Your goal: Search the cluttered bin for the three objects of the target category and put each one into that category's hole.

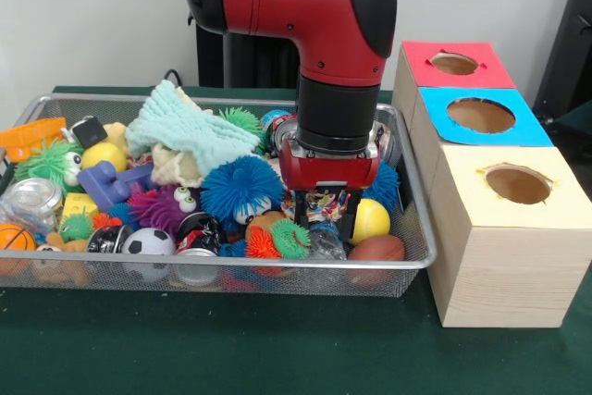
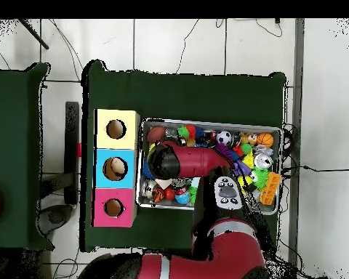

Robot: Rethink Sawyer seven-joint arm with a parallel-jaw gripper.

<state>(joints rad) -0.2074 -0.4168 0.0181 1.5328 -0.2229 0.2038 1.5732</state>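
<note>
My gripper [image 1: 322, 221] is down inside the wire mesh bin [image 1: 414, 193], near its right end. Its two black fingers [image 1: 351, 214] stand on either side of a small clear bottle [image 1: 326, 240], and a colourful patterned thing behind it shows in the gap between them. A yellow ball [image 1: 373, 220] lies just right of the gripper, with a brown football [image 1: 377, 249] in front of it. From overhead the red arm [image 2: 179, 160] covers the gripper and the bottle. Three boxes with round holes stand beside the bin: red [image 1: 495, 69], blue [image 1: 525, 129] and pale yellow [image 1: 566, 193].
The bin is piled with toys: a blue spiky ball [image 1: 239, 186], a teal cloth [image 1: 190, 129], a purple spiky ball with eyes [image 1: 160, 209], a soccer ball [image 1: 148, 243], a basketball [image 1: 13, 238], cans [image 1: 278, 125]. Green cloth [image 1: 277, 349] covers the table.
</note>
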